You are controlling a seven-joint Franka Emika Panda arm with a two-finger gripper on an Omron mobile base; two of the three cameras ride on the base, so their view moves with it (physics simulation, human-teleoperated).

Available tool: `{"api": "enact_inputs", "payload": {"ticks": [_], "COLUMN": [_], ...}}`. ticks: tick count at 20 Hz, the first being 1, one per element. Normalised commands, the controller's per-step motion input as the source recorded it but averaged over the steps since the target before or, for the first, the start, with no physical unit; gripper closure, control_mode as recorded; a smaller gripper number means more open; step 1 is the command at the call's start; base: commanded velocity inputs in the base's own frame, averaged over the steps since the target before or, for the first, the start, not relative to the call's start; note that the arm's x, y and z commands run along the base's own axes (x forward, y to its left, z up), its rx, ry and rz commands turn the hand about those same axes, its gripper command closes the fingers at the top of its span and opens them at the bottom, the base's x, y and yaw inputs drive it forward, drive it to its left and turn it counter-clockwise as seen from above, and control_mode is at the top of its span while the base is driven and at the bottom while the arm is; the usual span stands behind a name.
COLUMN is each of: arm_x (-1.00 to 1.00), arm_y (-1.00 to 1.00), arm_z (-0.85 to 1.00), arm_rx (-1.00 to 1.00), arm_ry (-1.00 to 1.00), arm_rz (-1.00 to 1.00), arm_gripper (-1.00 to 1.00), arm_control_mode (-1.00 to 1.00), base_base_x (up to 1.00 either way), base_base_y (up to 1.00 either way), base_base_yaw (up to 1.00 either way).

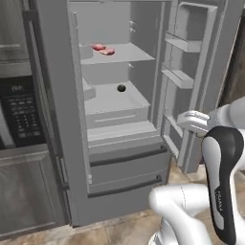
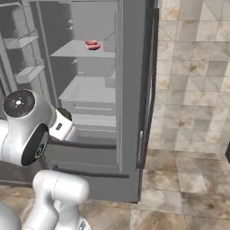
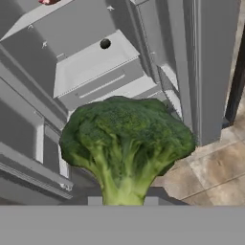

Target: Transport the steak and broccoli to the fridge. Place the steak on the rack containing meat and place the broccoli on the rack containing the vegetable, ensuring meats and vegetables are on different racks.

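broccoli sits clamped by its stem in the gripper, head up, right in front of the hand. beyond it stands the open fridge. ahead and below the gripper, the lower shelf carries a dark round vegetable. higher and farther, the upper shelf holds the steak beside a red meat piece. the steak step looks done; next, i judge, the hand must reach in and down to the lower shelf.

broccoli stem base cut off, hiding claw
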Motion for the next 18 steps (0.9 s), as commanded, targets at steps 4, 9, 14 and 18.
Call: {"api": "enact_inputs", "payload": {"ticks": [4, 9, 14, 18], "arm_x": [0.00, 0.00, 0.00, 0.00], "arm_y": [0.00, 0.00, 0.00, 0.00], "arm_z": [0.00, 0.00, 0.00, 0.00], "arm_rx": [0.00, 0.00, 0.00, 0.00], "arm_ry": [0.00, 0.00, 0.00, 0.00], "arm_rz": [0.00, 0.00, 0.00, 0.00], "arm_gripper": [1.00, 1.00, 1.00, 1.00], "arm_control_mode": [1.00, 1.00, 1.00, 1.00], "base_base_x": [0.73, 0.78, 0.98, 0.91], "base_base_y": [0.32, -0.13, 0.20, 0.05], "base_base_yaw": [0.01, 0.05, 0.00, 0.01]}}
